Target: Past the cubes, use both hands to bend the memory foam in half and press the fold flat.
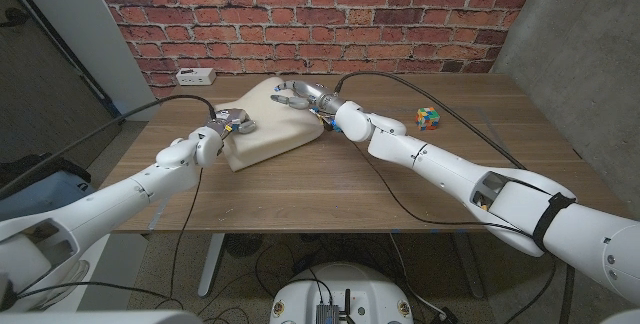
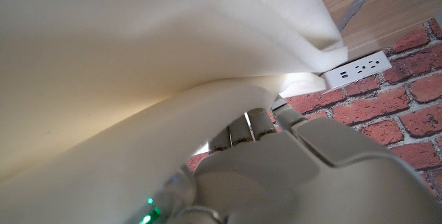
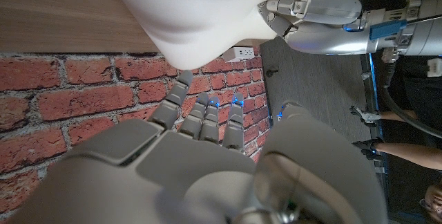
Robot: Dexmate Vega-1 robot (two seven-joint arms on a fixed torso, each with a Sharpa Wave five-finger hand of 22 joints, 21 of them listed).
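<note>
The cream memory foam (image 1: pixel 268 124) lies at the back middle of the table, its left edge lifted and curling. My left hand (image 1: pixel 232 122) grips that left edge; in the left wrist view its fingers (image 2: pixel 245 124) disappear under a fold of the foam (image 2: pixel 138 44). My right hand (image 1: pixel 298 94) hovers at the foam's far right corner, fingers spread and holding nothing. In the right wrist view its fingertips (image 3: pixel 207 106) reach toward the foam (image 3: pixel 200 16) with a gap, and the left hand (image 3: pixel 311 13) holds the foam beyond. A colourful cube (image 1: pixel 428 117) sits to the right.
Blue and yellow connectors peek out beside my right wrist at the foam's right edge. A white power strip (image 1: pixel 195 75) lies by the brick wall at the back left. Cables run across the table to both arms. Bare wood stretches in front of the foam.
</note>
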